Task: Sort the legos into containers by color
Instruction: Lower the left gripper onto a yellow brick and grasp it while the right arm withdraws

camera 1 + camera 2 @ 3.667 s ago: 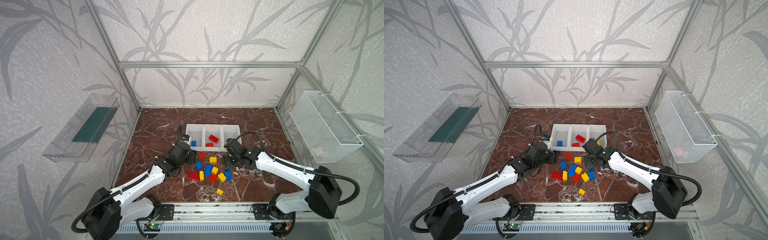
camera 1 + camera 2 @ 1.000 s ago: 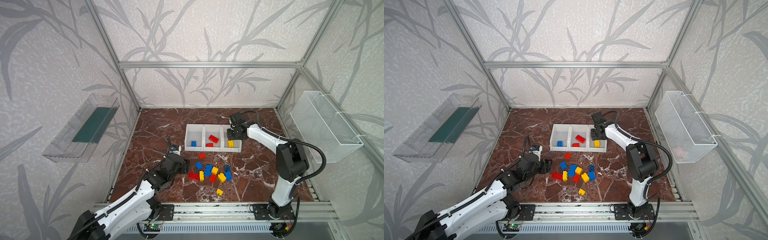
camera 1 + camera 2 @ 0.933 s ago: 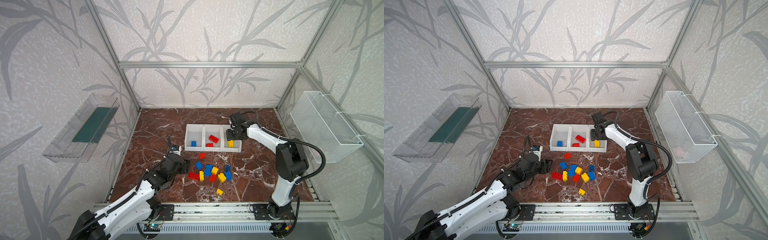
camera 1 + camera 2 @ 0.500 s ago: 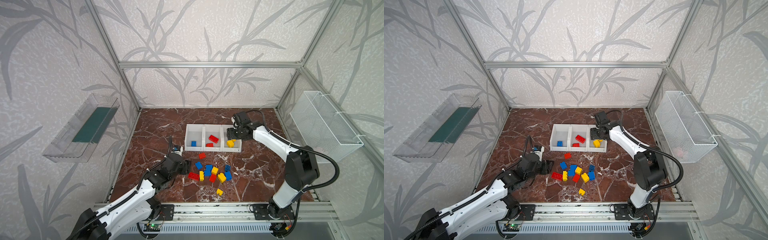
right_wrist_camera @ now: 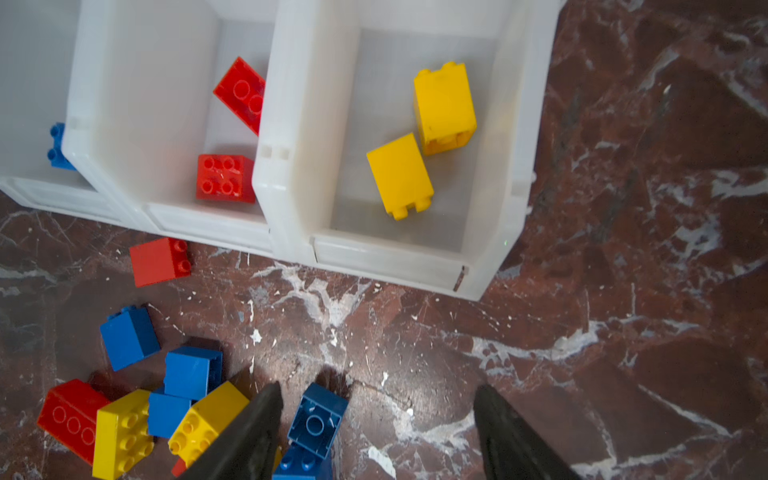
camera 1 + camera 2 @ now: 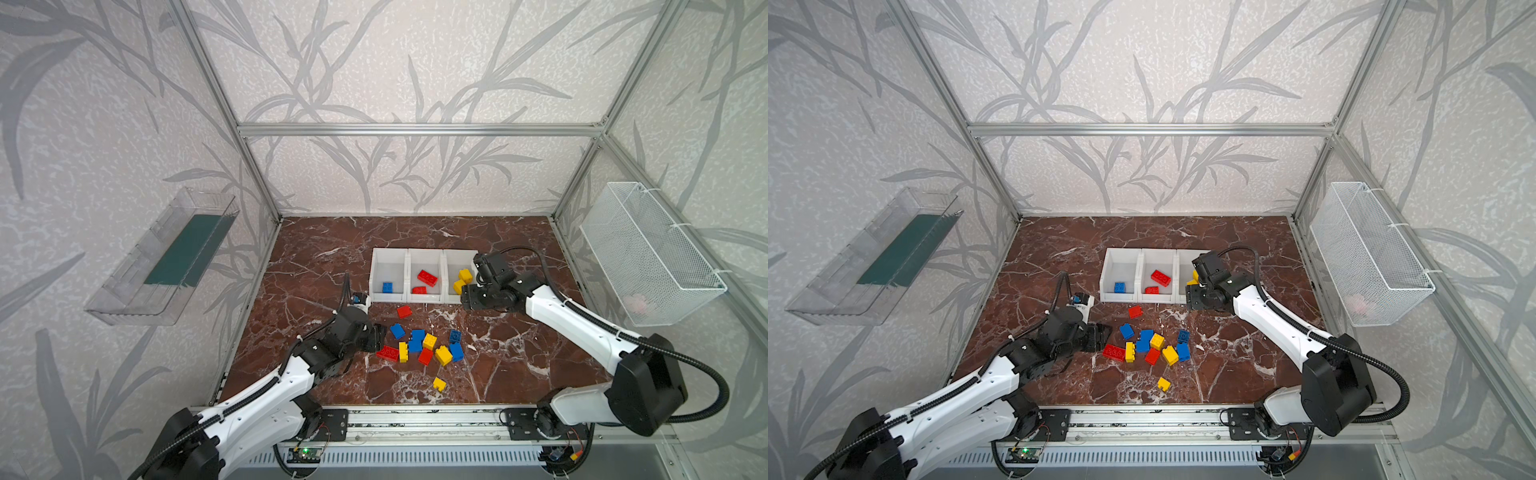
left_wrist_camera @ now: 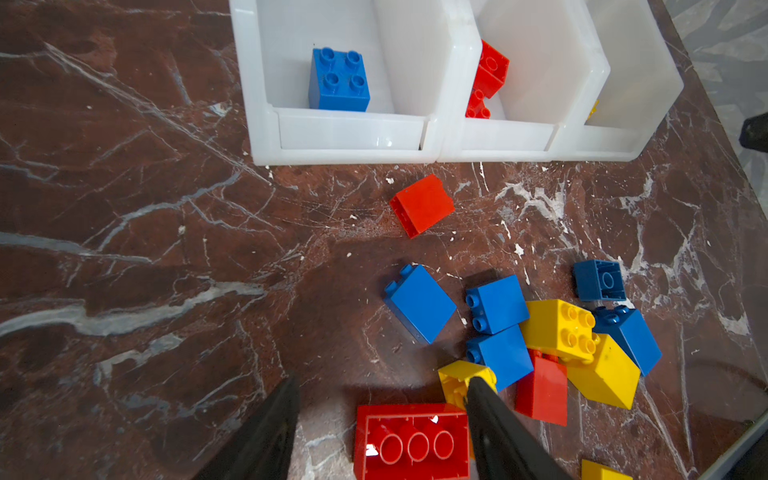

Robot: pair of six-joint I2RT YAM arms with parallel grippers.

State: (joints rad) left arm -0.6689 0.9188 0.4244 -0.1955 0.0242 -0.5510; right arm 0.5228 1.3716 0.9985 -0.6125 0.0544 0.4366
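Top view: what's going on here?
Two robot arms sort red, blue and yellow plastic lego bricks into three joined white plastic bins. The left bin holds one blue brick, the middle two red, the right two yellow; about a dozen lie loose. The jaws of the left arm stand open over an oblong red brick; those of the right arm are open and empty by the right bin.

Bins: white. Contents, one colour per bin: blue brick; red bricks; yellow bricks.
Loose pile: red, blue, yellow mixed.
Floor: red-brown marble, white veins.
Walls: pale grey, darker grey leaf pattern.
Frame: silver.
Tray: clear; liner green.
Basket: white mesh.
Arms: white, black joints.
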